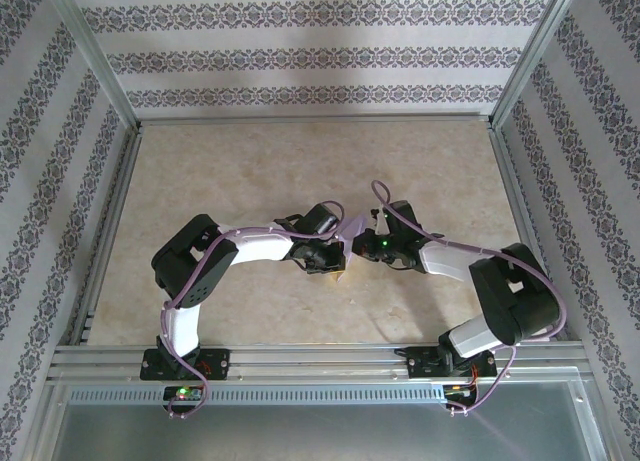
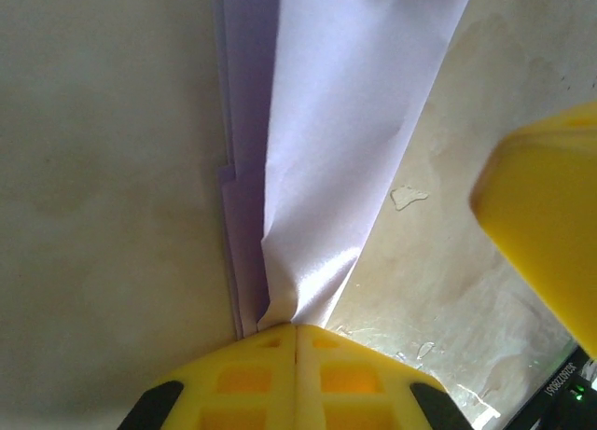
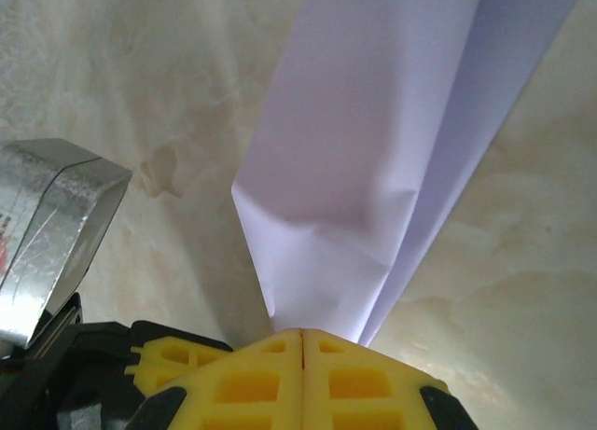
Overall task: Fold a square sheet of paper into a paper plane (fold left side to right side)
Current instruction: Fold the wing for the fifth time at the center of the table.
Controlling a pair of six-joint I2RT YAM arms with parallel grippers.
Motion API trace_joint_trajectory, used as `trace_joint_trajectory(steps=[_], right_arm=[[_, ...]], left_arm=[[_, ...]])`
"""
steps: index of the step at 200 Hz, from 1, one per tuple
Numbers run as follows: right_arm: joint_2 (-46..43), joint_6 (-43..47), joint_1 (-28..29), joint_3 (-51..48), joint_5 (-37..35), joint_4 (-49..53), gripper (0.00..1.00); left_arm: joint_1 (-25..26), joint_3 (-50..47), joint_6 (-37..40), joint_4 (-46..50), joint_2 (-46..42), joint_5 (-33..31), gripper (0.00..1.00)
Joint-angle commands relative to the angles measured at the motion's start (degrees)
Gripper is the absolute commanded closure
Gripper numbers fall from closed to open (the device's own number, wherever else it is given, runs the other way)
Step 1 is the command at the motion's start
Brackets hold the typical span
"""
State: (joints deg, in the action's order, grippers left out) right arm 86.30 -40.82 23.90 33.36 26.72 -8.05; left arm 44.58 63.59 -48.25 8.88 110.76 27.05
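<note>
Two closed grips, left end effector (image 2: 297, 331) and right end effector (image 3: 303, 337) each pinching the folded purple paper (image 2: 345, 122), midway between the tabletop's (image 1: 250, 161) side edges

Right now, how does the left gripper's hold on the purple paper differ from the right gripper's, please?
The left gripper pinches a bunched flap of the purple paper beside flat stacked layers; the right gripper pinches a dented end. Left gripper comes from the left, right gripper from the right. Both are shut on it.
</note>
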Motion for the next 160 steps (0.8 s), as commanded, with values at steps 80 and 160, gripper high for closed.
trace_joint_trajectory(steps=[80, 160], right_arm=[[7.98, 0.47, 1.06, 3.19, 0.56, -6.37, 1.00], [10.48, 3.72, -1.68, 4.03, -1.32, -4.87, 1.00]], left_arm=[[0.42, 0.72, 1.82, 10.45, 4.46, -5.17, 1.00], [0.43, 1.03, 2.67, 12.80, 4.38, -6.59, 1.00]])
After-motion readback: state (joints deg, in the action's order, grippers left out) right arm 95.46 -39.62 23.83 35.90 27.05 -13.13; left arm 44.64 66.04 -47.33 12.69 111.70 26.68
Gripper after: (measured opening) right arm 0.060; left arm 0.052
